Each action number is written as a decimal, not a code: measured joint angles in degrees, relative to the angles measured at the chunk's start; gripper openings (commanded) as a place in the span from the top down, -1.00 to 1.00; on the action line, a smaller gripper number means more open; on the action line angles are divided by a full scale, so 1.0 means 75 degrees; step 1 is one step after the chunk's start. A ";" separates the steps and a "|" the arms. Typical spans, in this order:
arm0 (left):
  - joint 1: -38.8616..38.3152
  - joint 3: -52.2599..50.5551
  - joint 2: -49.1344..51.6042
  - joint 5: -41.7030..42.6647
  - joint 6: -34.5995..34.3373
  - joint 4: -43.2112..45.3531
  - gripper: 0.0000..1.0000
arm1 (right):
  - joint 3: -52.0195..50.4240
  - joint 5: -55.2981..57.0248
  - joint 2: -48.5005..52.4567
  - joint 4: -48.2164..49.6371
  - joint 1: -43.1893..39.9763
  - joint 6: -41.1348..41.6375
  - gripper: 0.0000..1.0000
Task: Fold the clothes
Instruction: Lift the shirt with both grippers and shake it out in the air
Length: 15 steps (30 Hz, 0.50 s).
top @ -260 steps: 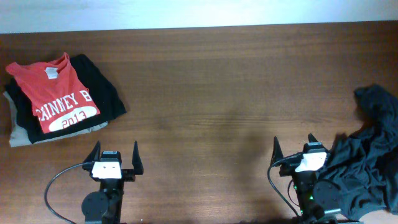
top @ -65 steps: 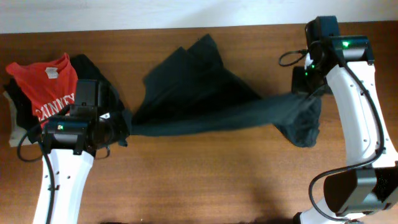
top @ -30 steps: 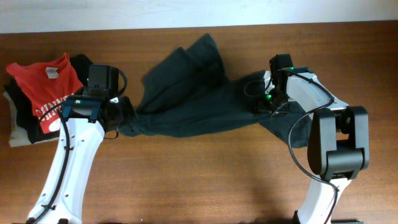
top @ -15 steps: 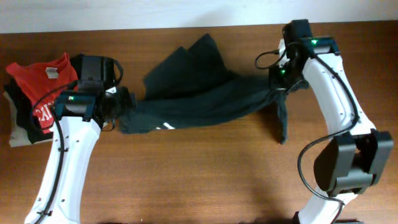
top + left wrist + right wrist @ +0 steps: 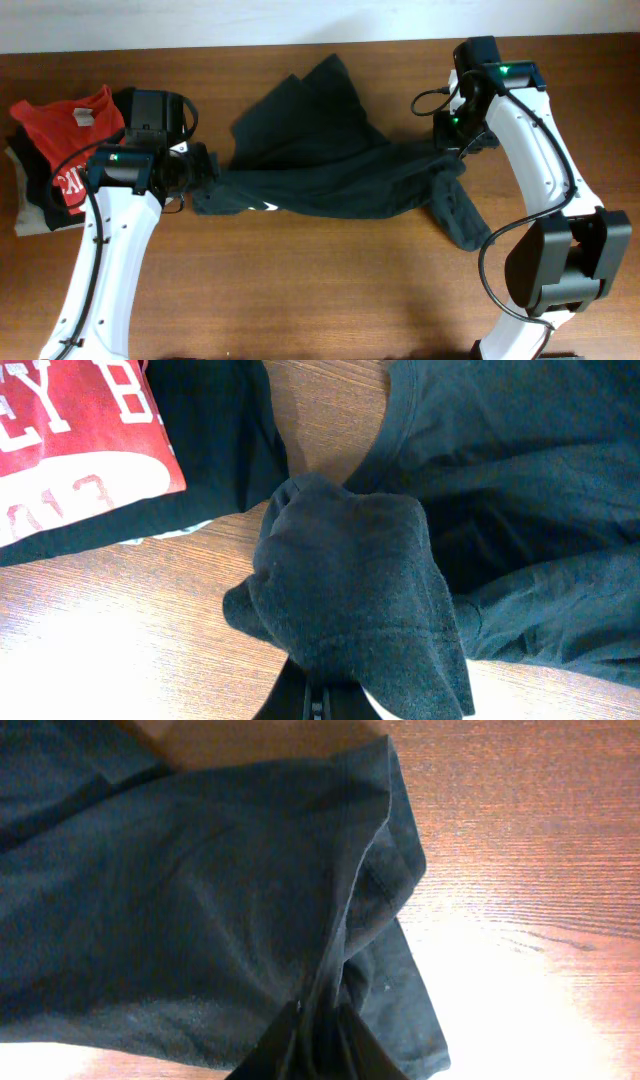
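Left gripper [image 5: 203,172] and right gripper [image 5: 450,148] clamp the ends of your dark T-shirt [image 5: 330,185], slung between them. The red T-shirt [image 5: 80,145] sits just beside your left, and the far edge of the table [image 5: 560,62] is close behind.

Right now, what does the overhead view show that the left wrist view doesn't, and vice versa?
Only overhead: the whole dark teal-black short-sleeved T-shirt stretched between the left gripper and the right gripper, both arms, and a sliver of white lettering near the shirt's lower edge.
Only left wrist: the shirt's fabric bunched in a wad over that gripper, and the red digits 013 in the white oval on the red T-shirt.
Both: the dark shirt, the red shirt, the plain black folded garment and the brown wooden table.
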 measured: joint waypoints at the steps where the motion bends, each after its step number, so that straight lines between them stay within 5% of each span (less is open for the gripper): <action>1: 0.0000 0.0000 0.0000 0.0000 0.0000 0.0000 0.99 | 0.0000 0.0006 0.0000 -0.0003 0.0000 0.0035 0.92; 6: 0.0000 0.0434 0.0000 0.0006 0.0370 -0.0047 1.00 | 0.0224 -0.0015 -0.0055 -0.0411 0.0000 0.0280 0.92; 15: 0.0000 0.4686 -0.0460 0.0032 0.1358 -0.0248 0.99 | 0.5295 -0.0093 -0.2445 -0.2632 -0.0912 0.0402 0.92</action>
